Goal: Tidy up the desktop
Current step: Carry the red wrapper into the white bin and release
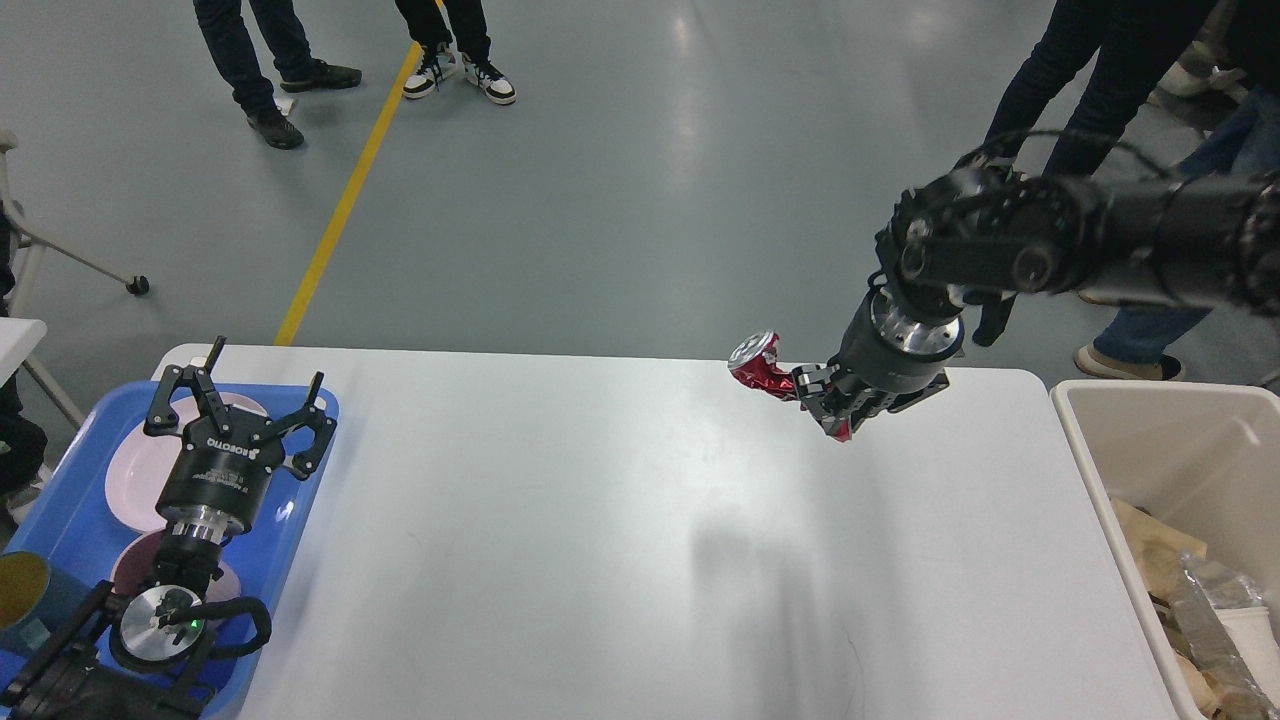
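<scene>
The white desktop (560, 520) fills the lower view. My right gripper (822, 400) is shut on a crushed red can (760, 365) with a silver top and holds it high above the desktop's far right part. My left gripper (238, 405) is open and empty, hovering over the blue tray (60, 520) at the left edge.
The blue tray holds pink plates (135, 475) and a yellow cup (20, 590). A beige bin (1180, 480) with paper and wrappers stands at the right edge. People's legs stand on the grey floor beyond the table.
</scene>
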Robot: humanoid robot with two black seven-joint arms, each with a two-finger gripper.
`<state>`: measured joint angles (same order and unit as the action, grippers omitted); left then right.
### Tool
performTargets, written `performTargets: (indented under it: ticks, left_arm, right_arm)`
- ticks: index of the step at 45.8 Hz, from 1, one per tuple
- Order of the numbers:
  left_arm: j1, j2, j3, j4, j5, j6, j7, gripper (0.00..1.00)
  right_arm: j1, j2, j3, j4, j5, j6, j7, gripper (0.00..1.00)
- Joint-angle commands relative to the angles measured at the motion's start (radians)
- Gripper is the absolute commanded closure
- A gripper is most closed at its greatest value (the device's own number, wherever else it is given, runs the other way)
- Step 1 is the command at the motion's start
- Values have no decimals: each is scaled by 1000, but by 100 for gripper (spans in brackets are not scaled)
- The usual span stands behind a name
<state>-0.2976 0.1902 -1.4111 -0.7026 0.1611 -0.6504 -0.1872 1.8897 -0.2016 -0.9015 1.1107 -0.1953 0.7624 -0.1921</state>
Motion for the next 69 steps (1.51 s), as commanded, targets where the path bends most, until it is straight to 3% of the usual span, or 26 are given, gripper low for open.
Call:
performTargets:
  ticks: [1, 8, 17, 29, 38, 46, 57, 62, 69]
  left_arm:
    - [-2, 0, 1, 0, 0, 0, 0, 4]
    - [0, 0, 1, 0, 0, 0, 0, 4]
    - [0, 0, 1, 0, -2, 0, 0, 4]
    - [0, 0, 1, 0, 0, 0, 0, 4]
    - [0, 0, 1, 0, 0, 0, -2, 4]
    - [0, 0, 1, 0, 0, 0, -2, 4]
    - [0, 0, 1, 0, 0, 0, -2, 4]
    - [0, 0, 1, 0, 0, 0, -2, 4]
    - [0, 0, 1, 0, -2, 0, -2, 4]
  right_arm:
    - [185, -73, -69, 162, 16, 41, 2, 100]
    - [367, -85, -229, 319, 46, 26, 26, 100]
    - [451, -30, -372, 394, 99, -25, 138, 100]
    - [465, -39, -430, 393, 114, -55, 129, 100]
    - [410, -180, -576, 308, 106, -91, 129, 100]
    - [201, -384, -608, 101, 47, -91, 126, 100]
    - [-216, -512, -479, -258, 40, -115, 128, 100]
    - [-470, -525, -318, -397, 43, -195, 128, 100]
    - [-865, -481, -88, -597, 50, -405, 128, 100]
